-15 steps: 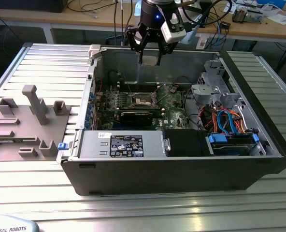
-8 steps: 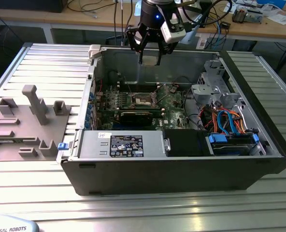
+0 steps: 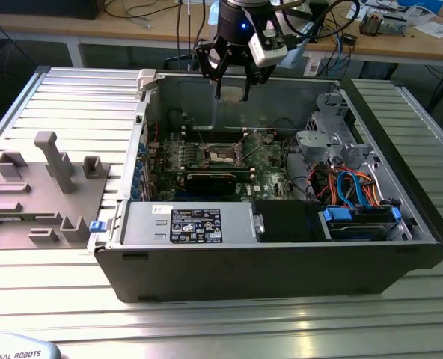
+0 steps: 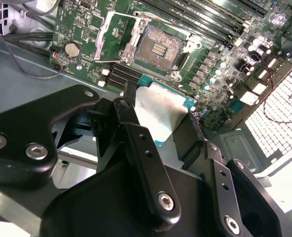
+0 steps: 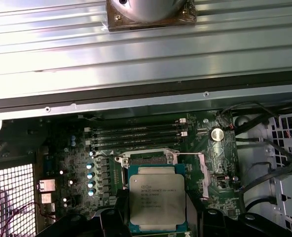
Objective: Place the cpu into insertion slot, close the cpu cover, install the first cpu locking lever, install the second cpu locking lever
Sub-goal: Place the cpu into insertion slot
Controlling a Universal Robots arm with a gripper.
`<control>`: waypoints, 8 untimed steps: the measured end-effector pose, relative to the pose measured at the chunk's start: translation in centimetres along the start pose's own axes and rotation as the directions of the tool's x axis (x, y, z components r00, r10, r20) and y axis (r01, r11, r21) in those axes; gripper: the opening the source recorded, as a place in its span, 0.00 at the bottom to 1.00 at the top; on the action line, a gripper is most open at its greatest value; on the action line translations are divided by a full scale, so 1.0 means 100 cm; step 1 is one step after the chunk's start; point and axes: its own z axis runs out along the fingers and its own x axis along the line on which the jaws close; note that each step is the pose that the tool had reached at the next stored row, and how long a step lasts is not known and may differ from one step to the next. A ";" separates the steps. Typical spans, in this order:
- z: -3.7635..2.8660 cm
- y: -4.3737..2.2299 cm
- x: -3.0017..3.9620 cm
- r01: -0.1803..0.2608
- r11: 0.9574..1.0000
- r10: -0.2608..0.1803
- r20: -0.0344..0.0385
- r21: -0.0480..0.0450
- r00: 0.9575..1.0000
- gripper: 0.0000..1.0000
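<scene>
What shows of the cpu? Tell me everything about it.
The small flat square cpu has a dull silver metal top with faint print and a green rim. The black gripper is shut on its sides, holding it above the green motherboard, clear of the dark-centred square insertion slot, which lies open.

cpu (image 5: 157, 200) dull silver metal; hand (image 4: 161, 116) matt black
</scene>
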 end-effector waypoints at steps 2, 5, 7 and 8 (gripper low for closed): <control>0.0000 0.0000 0.0000 -0.002 1.000 0.002 0.000 0.000 1.000 0.54; 0.0000 0.0000 0.0000 -0.004 1.000 0.004 0.000 0.000 1.000 0.54; 0.0000 0.0000 0.0000 -0.006 1.000 0.006 0.001 0.000 1.000 0.54; 0.0000 0.0000 0.0000 -0.006 1.000 0.006 0.001 0.000 1.000 0.54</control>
